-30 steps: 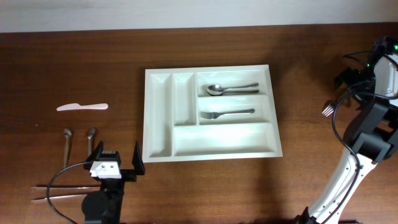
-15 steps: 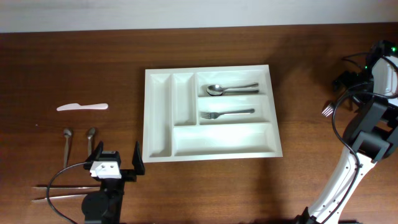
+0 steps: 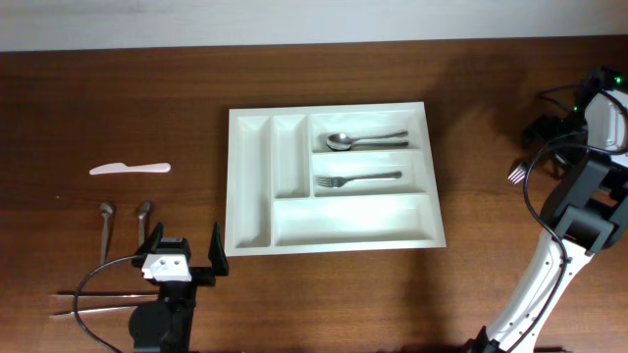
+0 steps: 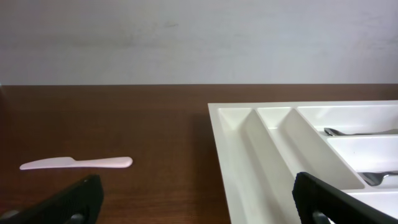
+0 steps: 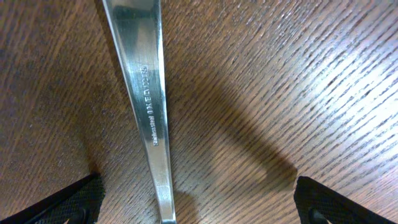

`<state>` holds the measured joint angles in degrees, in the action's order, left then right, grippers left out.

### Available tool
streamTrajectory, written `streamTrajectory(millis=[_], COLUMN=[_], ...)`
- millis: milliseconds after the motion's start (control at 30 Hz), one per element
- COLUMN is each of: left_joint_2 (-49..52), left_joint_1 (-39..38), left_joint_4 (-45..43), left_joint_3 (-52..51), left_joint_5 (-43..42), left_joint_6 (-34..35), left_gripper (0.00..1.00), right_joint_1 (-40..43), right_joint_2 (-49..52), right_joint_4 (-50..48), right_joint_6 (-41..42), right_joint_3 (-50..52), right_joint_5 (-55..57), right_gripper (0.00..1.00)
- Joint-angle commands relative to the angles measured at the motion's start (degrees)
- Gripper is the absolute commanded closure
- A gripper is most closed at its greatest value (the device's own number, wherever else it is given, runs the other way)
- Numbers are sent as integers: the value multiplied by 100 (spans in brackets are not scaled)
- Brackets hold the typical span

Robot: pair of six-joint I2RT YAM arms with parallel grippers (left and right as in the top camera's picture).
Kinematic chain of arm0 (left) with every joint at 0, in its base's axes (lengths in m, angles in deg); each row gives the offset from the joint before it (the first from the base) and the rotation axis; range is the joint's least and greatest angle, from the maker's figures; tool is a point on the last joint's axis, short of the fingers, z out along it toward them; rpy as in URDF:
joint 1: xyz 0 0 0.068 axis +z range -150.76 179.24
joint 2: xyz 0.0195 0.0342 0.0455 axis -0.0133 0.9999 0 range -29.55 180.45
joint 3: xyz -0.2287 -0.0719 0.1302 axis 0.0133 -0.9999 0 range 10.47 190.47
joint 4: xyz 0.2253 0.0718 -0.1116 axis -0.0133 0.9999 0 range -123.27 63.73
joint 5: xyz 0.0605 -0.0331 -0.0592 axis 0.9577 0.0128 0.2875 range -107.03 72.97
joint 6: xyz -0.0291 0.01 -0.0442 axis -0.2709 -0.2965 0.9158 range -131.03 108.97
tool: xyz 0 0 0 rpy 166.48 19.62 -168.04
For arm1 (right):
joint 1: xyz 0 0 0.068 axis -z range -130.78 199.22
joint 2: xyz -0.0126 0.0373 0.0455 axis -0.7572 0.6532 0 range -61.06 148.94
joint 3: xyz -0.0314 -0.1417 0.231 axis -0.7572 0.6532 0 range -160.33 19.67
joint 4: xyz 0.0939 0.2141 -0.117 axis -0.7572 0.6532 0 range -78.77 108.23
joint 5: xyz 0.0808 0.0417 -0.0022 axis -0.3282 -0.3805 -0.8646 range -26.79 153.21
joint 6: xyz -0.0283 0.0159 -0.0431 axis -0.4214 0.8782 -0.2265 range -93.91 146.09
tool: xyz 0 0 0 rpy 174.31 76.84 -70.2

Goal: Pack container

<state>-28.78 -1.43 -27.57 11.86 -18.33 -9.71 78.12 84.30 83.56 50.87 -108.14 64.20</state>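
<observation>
The left fingers are standing wide apart, gripping nothing, and hovering well above the dark brown wooden worktop. To their left and slightly behind, two thin pale sticks are lying side by side. Just left of the fingers, two loose silver metal spoons are resting with their bowls pointing away. Further ahead on the left, a pale pink plastic knife is lying flat.

Ahead and to the right of these fingers, the large white rectangular plastic cutlery tray is sitting mid-worktop, its near left corner close to the right fingertip. In its middle wide compartment a silver metal fork is lying. In the far one, stacked silver spoons are lying crosswise.

Well right of the tray, the right fingers are also spreading wide and holding nothing. They are hanging low over a second steel fork with a stamped handle. That handle is running between them, nearer the left finger.
</observation>
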Motion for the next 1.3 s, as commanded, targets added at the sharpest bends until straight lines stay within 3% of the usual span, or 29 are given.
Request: streamTrajectory(millis=[0, 267, 333, 400, 467, 633, 833, 1167, 1267], left_joint_2=[-44, -44, -44, -44, -44, -44, -44, -44, -44], left_joint_1=[31, 31, 31, 31, 31, 31, 31, 31, 31], left_joint_4=[-17, -17, -17, -17, -17, -20, -17, -17, -17], left_joint_3=[-42, -42, -42, -42, -42, -42, -42, -42, -42], left_joint_5=[17, 17, 17, 17, 17, 17, 17, 15, 17], left_joint_6=[52, 52, 52, 50, 52, 50, 52, 50, 52], left_gripper=[1, 1, 1, 1, 1, 1, 1, 1, 1], right_joint_1=[11, 9, 9, 4, 0, 0, -26, -688, -1075], right_joint_2=[203, 203, 203, 203, 203, 168, -140, -695, -911], right_joint_4=[-39, -83, -72, -46, 2, 214, 516, 2472, 2503], right_joint_6=[-57, -33, -33, -9, 133, 603, 601, 1419, 1740], right_joint_3=[31, 31, 31, 31, 31, 17, -356, -2103, -2146], right_joint_5=[186, 225, 225, 221, 221, 153, -433, -632, -981], right_gripper=[8, 63, 82, 92, 96, 96, 96, 96, 96])
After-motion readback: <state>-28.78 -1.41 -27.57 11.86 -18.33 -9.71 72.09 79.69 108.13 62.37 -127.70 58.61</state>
